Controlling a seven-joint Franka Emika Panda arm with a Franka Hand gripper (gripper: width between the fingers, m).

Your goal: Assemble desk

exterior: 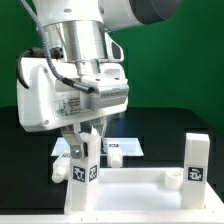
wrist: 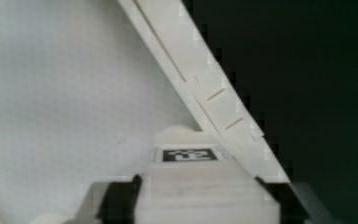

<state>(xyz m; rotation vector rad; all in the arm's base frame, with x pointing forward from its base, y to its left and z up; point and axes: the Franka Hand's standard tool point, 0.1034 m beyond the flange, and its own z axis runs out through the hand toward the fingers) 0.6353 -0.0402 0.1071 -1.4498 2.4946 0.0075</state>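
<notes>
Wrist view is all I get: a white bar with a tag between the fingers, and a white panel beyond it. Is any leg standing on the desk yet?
Observer: Yes. A standing leg is upright at the tabletop's end on the exterior view's right.
Operator: Where am I over the panel?
Observer: The end effector grips the held leg upright at the end on the exterior view's left.
Operator: Anything behind?
Observer: The marker board lies flat on the table beyond the tabletop.
</notes>
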